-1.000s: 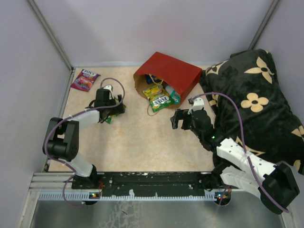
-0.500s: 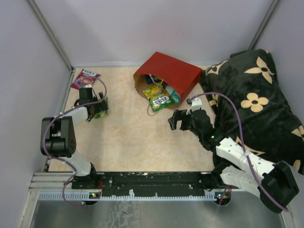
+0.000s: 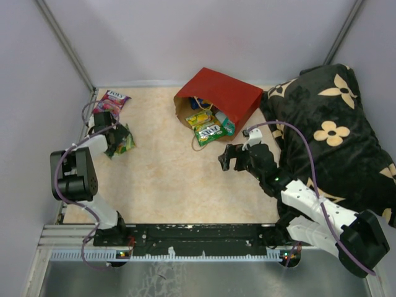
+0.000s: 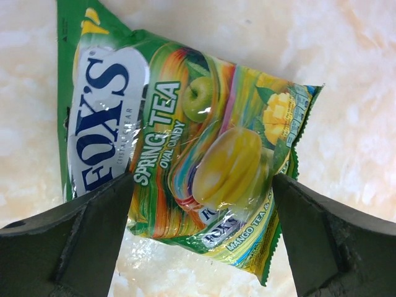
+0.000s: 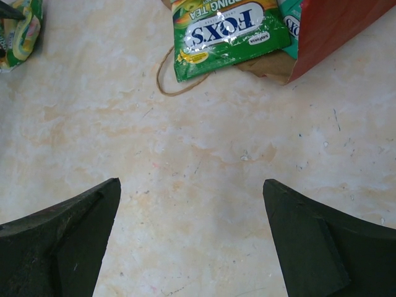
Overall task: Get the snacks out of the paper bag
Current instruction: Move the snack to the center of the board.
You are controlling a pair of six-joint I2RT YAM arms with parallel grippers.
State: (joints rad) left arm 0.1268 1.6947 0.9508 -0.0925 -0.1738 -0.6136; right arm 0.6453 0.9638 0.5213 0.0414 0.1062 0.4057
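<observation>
Left jaws are standing wide astride a green packet [image 4: 198,154] at the left edge of the surface [image 3: 179,185]; right jaws are hovering wide, empty, near the bag [image 3: 226,93] lying mid-rear, snacks [image 3: 209,131] spilling out.

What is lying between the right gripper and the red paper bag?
In the right wrist view, bare table lies ahead of the right gripper; closer to the paper bag, a twine handle loop and a green Fox's packet at its mouth.
</observation>
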